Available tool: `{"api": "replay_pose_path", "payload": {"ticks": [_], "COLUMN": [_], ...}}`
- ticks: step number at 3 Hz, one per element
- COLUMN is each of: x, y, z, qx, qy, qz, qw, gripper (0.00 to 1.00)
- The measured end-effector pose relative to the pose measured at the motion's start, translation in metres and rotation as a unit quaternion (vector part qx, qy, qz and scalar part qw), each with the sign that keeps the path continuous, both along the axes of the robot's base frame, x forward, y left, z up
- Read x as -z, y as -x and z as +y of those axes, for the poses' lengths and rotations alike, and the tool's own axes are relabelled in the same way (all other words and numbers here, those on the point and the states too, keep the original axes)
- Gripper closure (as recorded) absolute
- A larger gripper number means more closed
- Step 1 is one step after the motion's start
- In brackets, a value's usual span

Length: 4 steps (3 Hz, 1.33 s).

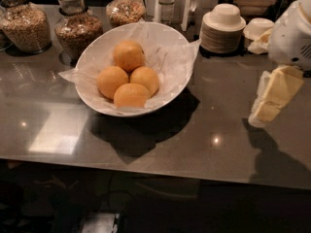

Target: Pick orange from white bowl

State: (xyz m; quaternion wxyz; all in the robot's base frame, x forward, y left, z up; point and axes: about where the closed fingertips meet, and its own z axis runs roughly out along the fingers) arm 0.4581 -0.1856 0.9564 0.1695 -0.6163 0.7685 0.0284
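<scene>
1. Camera view looks down on a dark, glossy bench [214, 144], with the white bowl [91, 50] left of the middle.
2. The white bowl stands upright on the bench and is lined with crinkled white paper [170, 57], which sticks out past the rim at the left and at the upper right.
3. Four oranges lie together inside the bowl on the paper: the rear orange [129, 55] is highest, the left orange [112, 81] and the right orange [144, 79] sit side by side below it, and the front orange [131, 95] is nearest the camera.
4. All four fruits touch their neighbours, and none is outside the bowl.
5. The gripper [265, 111] is at the right edge, above the bench and well apart from the bowl, pointing down and to the left.
6. Nothing is seen in its grasp. It is fully open.
7. The white arm housing [294, 33] rises behind it at the upper right.
8. Behind the bowl stand three glass jars of brown grain: the left jar [26, 25], the middle jar [77, 28] and the far jar [125, 8].
9. A clear bottle [166, 4] stands just right of the far jar.
10. A stack of small white dishes [222, 30] sits behind the bowl's right side.
</scene>
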Motion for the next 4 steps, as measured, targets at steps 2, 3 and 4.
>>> {"api": "replay_pose_path", "payload": {"ticks": [2,3,4], "x": [-0.029,-0.062,-0.077], "y": [-0.043,-0.050,-0.062], "z": [0.129,0.180,0.240], "qx": [-0.114,-0.158,-0.204], "qy": [-0.143,-0.179,-0.208], "qz": [-0.034,-0.072,-0.087], "qw": [0.9826,0.9685,0.9526], "gripper": [0.00,0.00,0.00]}}
